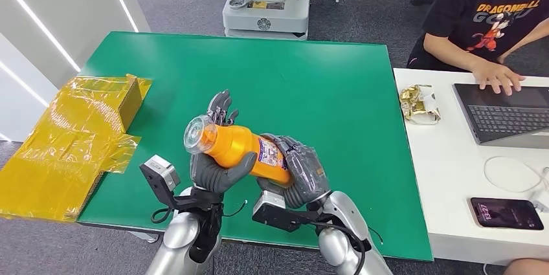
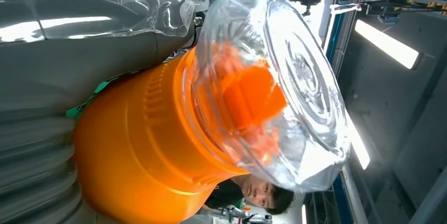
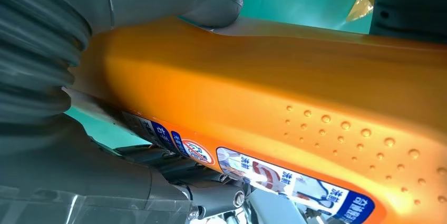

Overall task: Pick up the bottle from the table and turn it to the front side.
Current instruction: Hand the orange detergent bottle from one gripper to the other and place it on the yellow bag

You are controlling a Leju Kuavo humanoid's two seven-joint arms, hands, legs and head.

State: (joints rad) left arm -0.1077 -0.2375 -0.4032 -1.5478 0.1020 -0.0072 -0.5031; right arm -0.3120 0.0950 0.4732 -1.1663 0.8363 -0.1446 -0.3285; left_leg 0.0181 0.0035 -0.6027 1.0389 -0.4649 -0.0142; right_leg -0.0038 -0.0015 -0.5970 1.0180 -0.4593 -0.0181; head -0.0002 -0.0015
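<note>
Green counter, office floor beyond. Orange bottle was held off the counter near its front edge, left robot hand open at the neck end, right robot hand gripping the base. Long axis tilted, clear cap pointing left. Rigid plastic with raised dots; probably slippery, best gripped mid-body.

Around the green surface

A yellow-wrapped cardboard box overhangs its left edge. A white desk abuts its right edge, carrying a crumpled gold wrapper, a laptop, a white cable and a phone; a person types there.
</note>
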